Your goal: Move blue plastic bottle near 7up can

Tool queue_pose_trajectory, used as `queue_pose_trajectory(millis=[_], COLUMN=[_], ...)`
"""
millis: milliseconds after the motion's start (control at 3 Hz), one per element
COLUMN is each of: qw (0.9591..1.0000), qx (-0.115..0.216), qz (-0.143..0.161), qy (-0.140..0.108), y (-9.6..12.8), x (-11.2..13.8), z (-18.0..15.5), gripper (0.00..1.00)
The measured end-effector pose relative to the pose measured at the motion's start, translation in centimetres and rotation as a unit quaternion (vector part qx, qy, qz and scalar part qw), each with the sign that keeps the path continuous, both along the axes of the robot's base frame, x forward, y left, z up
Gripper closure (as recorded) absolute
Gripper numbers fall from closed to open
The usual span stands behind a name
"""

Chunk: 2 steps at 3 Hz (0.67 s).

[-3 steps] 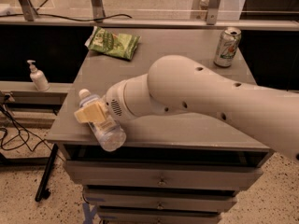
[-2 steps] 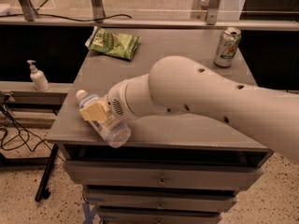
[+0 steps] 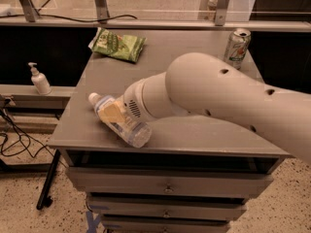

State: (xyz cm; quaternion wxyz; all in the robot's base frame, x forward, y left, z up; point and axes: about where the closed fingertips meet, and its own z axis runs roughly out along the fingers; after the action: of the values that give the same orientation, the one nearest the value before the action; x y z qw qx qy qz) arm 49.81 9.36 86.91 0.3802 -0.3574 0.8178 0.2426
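Robot's hand sits on the bottle near the surface's front-left edge, gripper closed on it; can at far-right corner.

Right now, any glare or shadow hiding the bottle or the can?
Camera view: warm, even light, no hard shadows on the table; bottle and can both plainly lit; the arm hides most of the gripper, which is at the bottle.
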Motion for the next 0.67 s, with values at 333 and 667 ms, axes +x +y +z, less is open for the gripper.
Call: queue_pose_trajectory(millis=[333, 667], qw=[0.9993, 0.9971], qx=[-0.030, -0.060], qz=[-0.006, -0.010], qy=[-0.019, -0.046], y=[-2.8, -6.9], x=[0.7, 1.8], z=[1.4, 3.5], gripper=[1.00, 1.00])
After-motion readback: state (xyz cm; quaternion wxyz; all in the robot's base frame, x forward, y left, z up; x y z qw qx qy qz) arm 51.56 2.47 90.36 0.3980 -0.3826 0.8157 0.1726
